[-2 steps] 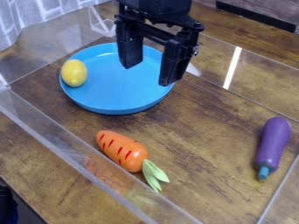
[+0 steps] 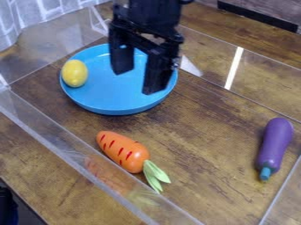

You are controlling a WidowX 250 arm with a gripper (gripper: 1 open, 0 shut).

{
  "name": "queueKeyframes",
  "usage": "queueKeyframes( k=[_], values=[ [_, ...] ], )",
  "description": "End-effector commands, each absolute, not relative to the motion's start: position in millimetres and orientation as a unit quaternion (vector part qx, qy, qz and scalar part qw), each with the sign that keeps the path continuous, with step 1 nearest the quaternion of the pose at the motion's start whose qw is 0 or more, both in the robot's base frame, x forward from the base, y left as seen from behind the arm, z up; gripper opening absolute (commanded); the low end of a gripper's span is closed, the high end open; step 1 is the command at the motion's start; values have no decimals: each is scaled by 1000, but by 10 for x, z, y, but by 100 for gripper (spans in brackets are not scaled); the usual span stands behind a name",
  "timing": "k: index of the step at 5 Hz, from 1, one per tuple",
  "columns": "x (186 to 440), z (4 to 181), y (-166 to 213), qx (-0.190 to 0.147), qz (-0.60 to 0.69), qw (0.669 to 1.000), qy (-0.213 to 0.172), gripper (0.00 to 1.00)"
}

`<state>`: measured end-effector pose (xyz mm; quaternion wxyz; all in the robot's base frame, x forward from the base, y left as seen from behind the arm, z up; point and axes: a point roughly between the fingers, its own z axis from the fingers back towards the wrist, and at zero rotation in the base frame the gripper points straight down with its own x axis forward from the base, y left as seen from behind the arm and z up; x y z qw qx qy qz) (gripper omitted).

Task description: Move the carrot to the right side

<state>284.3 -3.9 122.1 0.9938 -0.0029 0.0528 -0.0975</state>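
Carrot point(image 2: 123, 150) lies on the near bench point(image 2: 212, 132), leaves to the right; released pincer point(image 2: 140, 67) hangs over the far blue plate point(image 2: 100, 98).

The arm comes in from the top edge of the view, its dark wrist block pointing straight down. Below it the black pincer point(image 2: 143, 68) hangs with its two long fingers point(image 2: 122, 54) set wide apart, nothing between them. The finger on the picture's left ends higher in the frame than the one on the right, and both tips are blurred.
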Motion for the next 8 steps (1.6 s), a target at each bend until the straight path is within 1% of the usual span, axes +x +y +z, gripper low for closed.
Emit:
queueKeyframes(
  k=[1, 2, 3, 4, 5, 6, 7, 8],
  values=[
    [2797, 1285, -169, 9, -210, 977, 36, 100],
    [2759, 1178, -79, 22, -308, 951, 31, 100],
    [2769, 1077, 50, 29, -384, 922, 33, 100],
    [2811, 876, 166, 36, -452, 891, 36, 100],
    [2851, 642, 222, 42, -502, 863, 30, 100],
    [2879, 337, 221, 53, -544, 837, 35, 100],
    [2885, 270, 203, 54, -526, 848, 46, 100],
    [2850, 256, 200, 54, -503, 861, 47, 100]
  ],
)
